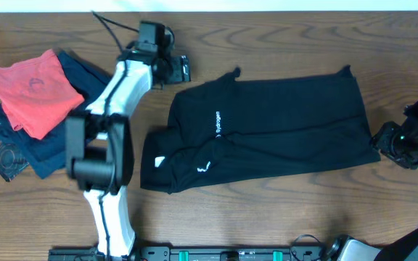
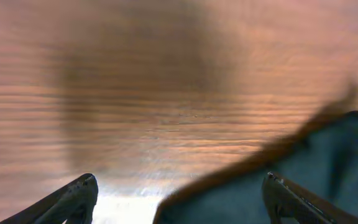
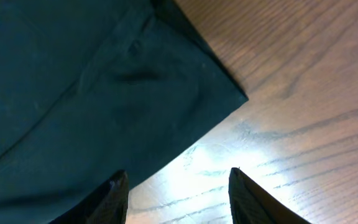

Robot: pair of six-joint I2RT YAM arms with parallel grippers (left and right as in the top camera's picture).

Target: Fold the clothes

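Where the black T-shirt (image 1: 267, 123) lies across the middle of the table (image 1: 281, 225), I see it folded lengthwise into a long band, flat on the wood, with the lettered chest end toward my left arm and the other end toward my right. White lettering (image 1: 218, 123) runs across the chest; I read it as something like "Sydrogen", though it is small. A small white logo (image 1: 203, 167) sits nearer the front edge, and a white tab (image 1: 158, 161) shows close to the cloth's near left corner. My left pincer (image 1: 180, 70) hangs just beyond the shirt's far left corner, jaws spread wide and holding nothing; its wrist view is blurred, with the shirt's edge running under one jaw. My right pincer (image 1: 383, 139) sits at the shirt's near right corner, released, with bare wood between its jaws and the cloth corner just beside one of them. Well off to the left, a coral-red garment (image 1: 33, 90) rests on a navy-blue garment (image 1: 49, 148), with a dark printed item (image 1: 0, 152) at their near edge
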